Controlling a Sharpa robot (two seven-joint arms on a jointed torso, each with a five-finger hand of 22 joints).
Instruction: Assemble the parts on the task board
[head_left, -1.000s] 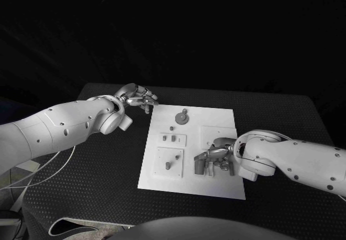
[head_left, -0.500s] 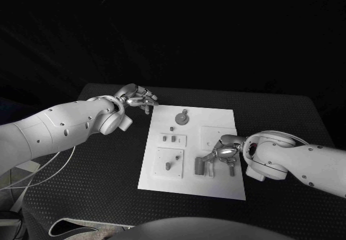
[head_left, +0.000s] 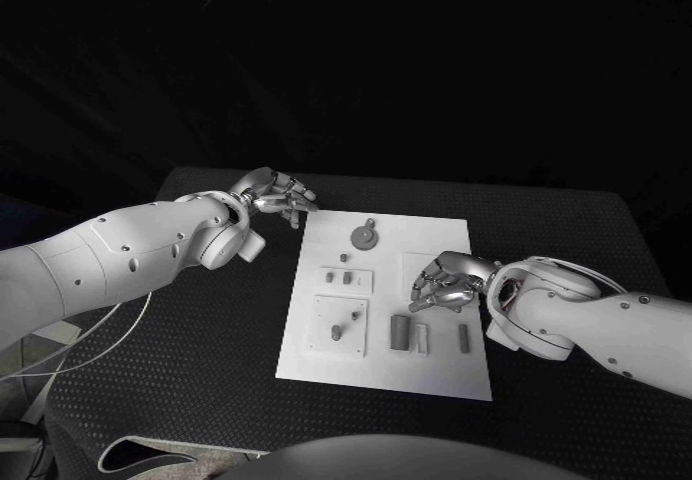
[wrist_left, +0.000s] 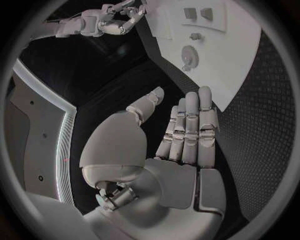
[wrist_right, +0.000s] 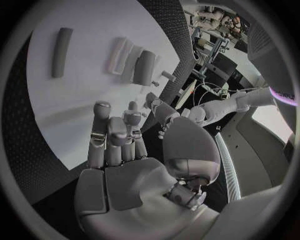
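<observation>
We find right hand (head_left: 444, 282) empty, fingers loosely curled, over task board (head_left: 433, 232) centre-right. Left hand (head_left: 277, 196) upper left, fingers together, empty. Risk: descending fingers scatter loose parts (head_left: 400, 331) lying lower centre.

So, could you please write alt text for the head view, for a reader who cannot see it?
A white task board lies on a black table, with small grey parts on it. The right hand hovers over the board's right side holding nothing, while the left hand is off the board by its far left corner.
</observation>
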